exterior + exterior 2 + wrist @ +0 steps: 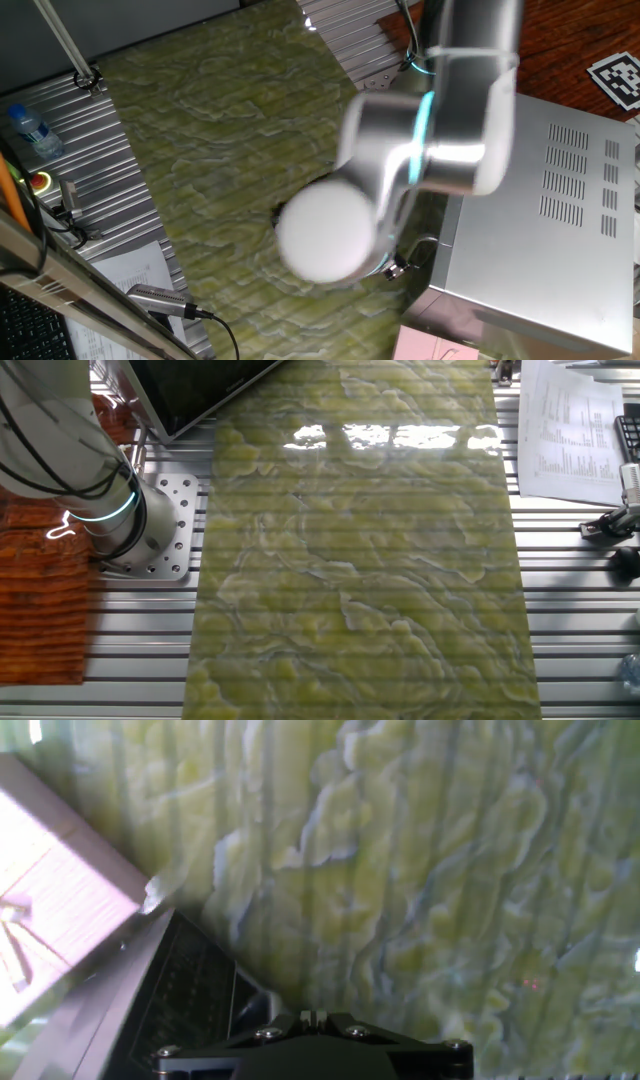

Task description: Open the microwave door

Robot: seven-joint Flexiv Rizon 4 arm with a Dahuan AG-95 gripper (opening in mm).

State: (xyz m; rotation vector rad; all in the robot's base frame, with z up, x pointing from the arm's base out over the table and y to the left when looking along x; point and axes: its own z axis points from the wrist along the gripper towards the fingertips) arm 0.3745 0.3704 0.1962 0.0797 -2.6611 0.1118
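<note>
Gripper fingertips show in the hand view; you get them with the black bolted mount [315, 1045] at the bottom edge, so you can tell that the jaws stand together.

One microwave door [185, 995], a flat panel with a silver frame and dark glass window, shows in the hand view at the lower left, just left of that mount, slanting up toward the left edge. Whether it is shut or ajar cannot be told.

One large boxy silver-grey microwave [540, 235] sits at the right of the first fixed view, with rows of vent slots on its upper face. The blurred silver arm [440, 130] hangs just left of it and hides the front.

One pink box [440, 345] lies at the bottom edge there, just beside the microwave's near corner; it fills the left side of the hand view too.

One green-and-cream marbled mat [360, 560] covers the ribbed aluminium table [570, 610]. In the other fixed view you see the arm's round base [130, 520] bolted at the mat's left.

You also have one clear plastic bottle [30, 130] and one red button [41, 182] at the far left.
</note>
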